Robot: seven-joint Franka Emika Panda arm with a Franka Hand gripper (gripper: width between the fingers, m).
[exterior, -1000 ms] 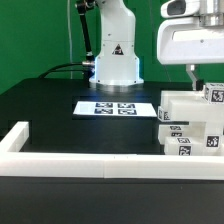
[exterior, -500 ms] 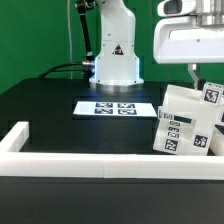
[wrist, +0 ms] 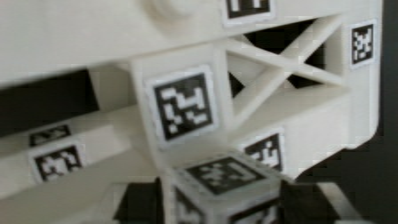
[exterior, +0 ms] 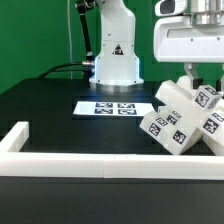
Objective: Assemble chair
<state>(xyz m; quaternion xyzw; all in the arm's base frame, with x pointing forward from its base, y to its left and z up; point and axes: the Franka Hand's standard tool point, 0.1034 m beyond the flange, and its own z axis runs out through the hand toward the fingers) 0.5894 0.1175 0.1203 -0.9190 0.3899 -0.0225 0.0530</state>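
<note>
The chair is a blocky matte-white assembly with several black-and-white tags, at the exterior view's right. It is tipped over at an angle, with one side lifted off the black table. My gripper comes down from above and is shut on the chair's upper part. In the wrist view the chair fills the picture, with a cross-braced opening and several tags. A tagged white post of it sits between my gripper's jaws. The fingertips are only partly hidden by the post.
The marker board lies flat on the table in front of the robot base. The long white border rail runs along the near table edge and turns back at the exterior view's left.
The chair has rotated from sitting flat to a strong tilt, its side toward the exterior view's left rising and swinging that way. The gripper stays on its top.
</note>
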